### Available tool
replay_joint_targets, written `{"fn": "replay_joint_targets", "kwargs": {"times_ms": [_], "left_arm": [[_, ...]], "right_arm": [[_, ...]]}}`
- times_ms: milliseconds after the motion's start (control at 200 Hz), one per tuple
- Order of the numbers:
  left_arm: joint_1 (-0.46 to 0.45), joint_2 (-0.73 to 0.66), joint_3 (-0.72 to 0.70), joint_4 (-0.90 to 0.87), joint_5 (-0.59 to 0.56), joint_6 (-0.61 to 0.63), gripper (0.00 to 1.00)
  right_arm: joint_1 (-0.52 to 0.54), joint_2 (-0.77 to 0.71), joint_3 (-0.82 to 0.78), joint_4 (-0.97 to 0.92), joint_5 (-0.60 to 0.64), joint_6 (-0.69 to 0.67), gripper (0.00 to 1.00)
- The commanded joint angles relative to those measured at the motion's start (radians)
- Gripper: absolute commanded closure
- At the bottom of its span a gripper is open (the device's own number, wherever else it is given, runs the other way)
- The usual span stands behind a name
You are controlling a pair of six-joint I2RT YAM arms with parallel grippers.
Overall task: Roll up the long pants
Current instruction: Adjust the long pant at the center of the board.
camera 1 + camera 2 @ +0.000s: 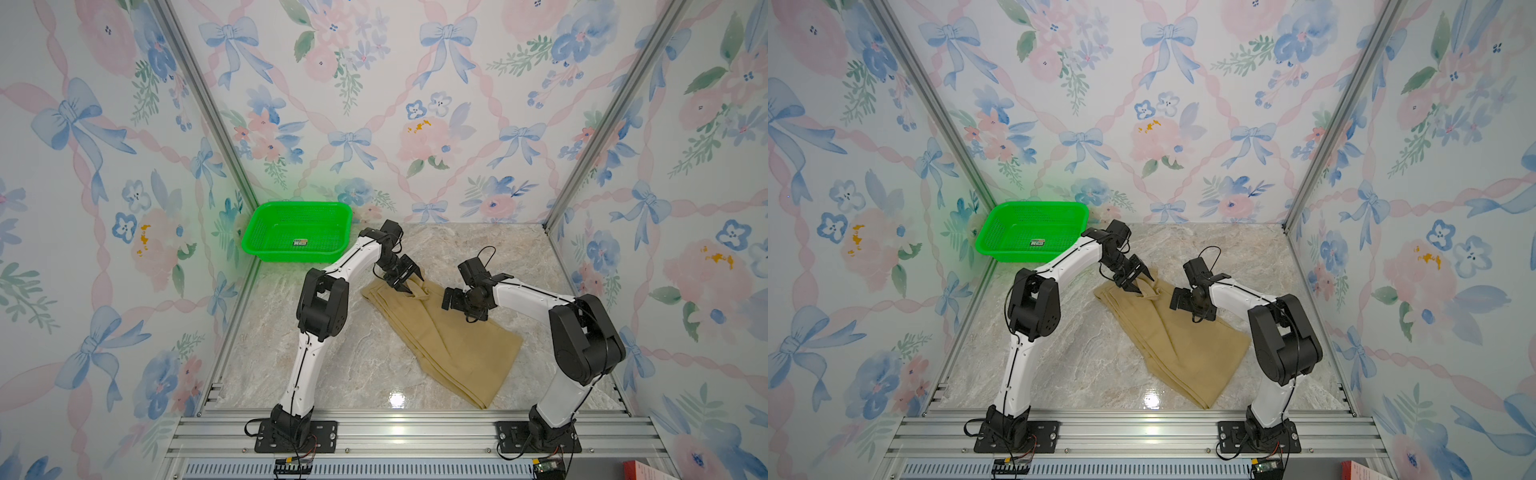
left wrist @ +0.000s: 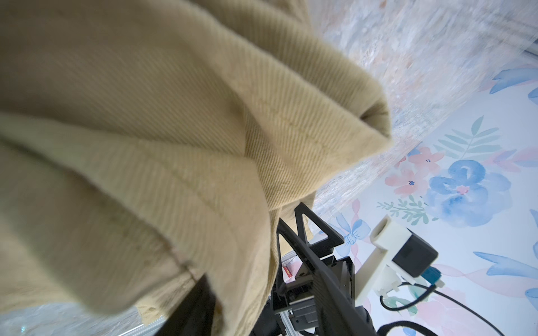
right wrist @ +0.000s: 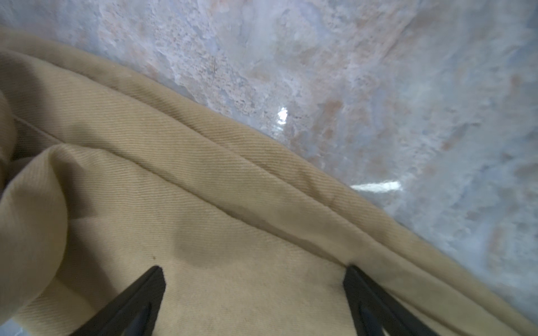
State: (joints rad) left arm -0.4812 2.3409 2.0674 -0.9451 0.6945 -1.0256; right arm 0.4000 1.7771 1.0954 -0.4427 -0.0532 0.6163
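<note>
Top view, left claw [image 1: 414,286] part open around the long pants [image 1: 457,345], right wrist view, right claw [image 3: 254,272] wide over them

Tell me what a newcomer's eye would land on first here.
The tan pants, sprawled diagonally across the middle of the marble table, grab the eye first. The left tool is part open at their far end and the right tool is open over the cloth beside it. Next comes the bright green basket in the far left corner, against loud floral wallpaper.
</note>
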Motion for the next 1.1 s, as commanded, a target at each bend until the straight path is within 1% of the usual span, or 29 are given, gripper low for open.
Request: {"fn": "replay_joint_targets", "kwargs": {"times_ms": [0,45,60,65,100,140,185,190,200,205,215,230,250,270,285,295,300,325,335,340,365,390,395,550,680,846,1006,1096], "left_arm": [[-0.004,0.03,0.049,0.013,-0.019,-0.03,1.0],[-0.005,0.041,0.08,-0.026,-0.014,-0.035,1.0],[-0.005,0.045,0.089,-0.041,-0.005,-0.038,0.9],[-0.006,0.046,0.09,-0.043,-0.001,-0.039,0.89],[-0.01,0.051,0.099,-0.057,0.028,-0.043,0.66],[-0.015,0.05,0.116,-0.107,0.022,-0.032,0.5],[-0.018,0.035,0.129,-0.153,-0.031,-0.009,0.34],[-0.018,0.033,0.128,-0.158,-0.039,-0.008,0.3],[-0.018,0.027,0.126,-0.164,-0.052,-0.005,0.18],[-0.018,0.024,0.125,-0.165,-0.056,-0.005,0.14],[-0.017,0.017,0.12,-0.164,-0.062,-0.004,0.1],[-0.017,0.008,0.111,-0.155,-0.067,-0.003,0.09],[-0.016,-0.001,0.096,-0.136,-0.062,-0.003,0.11],[-0.016,-0.007,0.084,-0.117,-0.048,-0.004,0.16],[-0.016,-0.006,0.078,-0.109,-0.034,-0.005,0.23],[-0.016,-0.005,0.076,-0.103,-0.028,-0.005,0.29],[-0.017,-0.004,0.076,-0.103,-0.023,-0.005,0.31],[-0.016,0.003,0.08,-0.102,-0.008,0.0,0.53],[-0.017,0.007,0.082,-0.105,-0.005,0.003,0.61],[-0.016,0.009,0.083,-0.108,-0.005,0.004,0.63],[-0.017,0.017,0.088,-0.118,-0.005,0.012,0.83],[-0.018,0.023,0.089,-0.126,-0.005,0.018,0.99],[-0.019,0.025,0.089,-0.128,-0.006,0.018,1.0],[-0.019,0.025,0.049,-0.113,-0.017,0.005,1.0],[-0.015,0.01,0.06,-0.074,-0.048,-0.001,1.0],[0.032,0.042,0.201,-0.087,-0.077,-0.045,1.0],[0.081,0.13,0.405,-0.155,-0.073,-0.079,1.0],[0.104,0.144,0.436,-0.154,-0.088,-0.102,1.0]], "right_arm": [[-0.007,-0.021,-0.037,-0.001,-0.011,0.002,0.0],[-0.008,-0.027,-0.048,0.006,-0.012,0.002,0.0],[-0.007,-0.029,-0.053,0.01,-0.013,0.002,0.0],[-0.007,-0.03,-0.054,0.011,-0.013,0.002,0.0],[-0.009,-0.033,-0.062,0.016,-0.013,0.002,0.0],[-0.009,-0.033,-0.069,0.022,-0.017,0.002,0.0],[-0.01,-0.033,-0.074,0.027,-0.019,0.002,0.0],[-0.009,-0.033,-0.075,0.027,-0.019,0.002,0.0],[-0.01,-0.034,-0.076,0.029,-0.02,0.002,0.0],[-0.009,-0.034,-0.077,0.03,-0.019,0.002,0.0],[-0.009,-0.034,-0.079,0.032,-0.02,0.002,0.0],[-0.009,-0.034,-0.082,0.035,-0.021,0.002,0.0],[-0.01,-0.036,-0.086,0.04,-0.021,0.023,0.0],[-0.01,-0.035,-0.09,0.044,-0.022,0.032,0.0],[-0.01,-0.037,-0.092,0.046,-0.023,0.035,0.0],[-0.01,-0.037,-0.095,0.048,-0.023,0.035,0.0],[-0.01,-0.037,-0.095,0.049,-0.024,0.035,0.0],[-0.009,-0.036,-0.097,0.051,-0.027,0.036,0.0],[-0.009,-0.036,-0.096,0.051,-0.027,0.036,0.0],[-0.01,-0.036,-0.097,0.051,-0.027,0.036,0.0],[-0.009,-0.035,-0.097,0.052,-0.027,0.036,0.0],[-0.009,-0.035,-0.097,0.053,-0.027,0.036,0.0],[-0.009,-0.034,-0.097,0.053,-0.027,0.036,0.0],[-0.013,-0.036,-0.098,0.05,-0.028,0.03,0.0],[-0.018,-0.042,-0.112,0.055,-0.03,0.028,0.0],[-0.027,-0.044,-0.136,0.068,-0.036,0.028,0.0],[-0.029,-0.042,-0.154,0.074,-0.036,0.022,0.0],[-0.033,-0.048,-0.173,0.086,-0.035,0.021,0.0]]}}
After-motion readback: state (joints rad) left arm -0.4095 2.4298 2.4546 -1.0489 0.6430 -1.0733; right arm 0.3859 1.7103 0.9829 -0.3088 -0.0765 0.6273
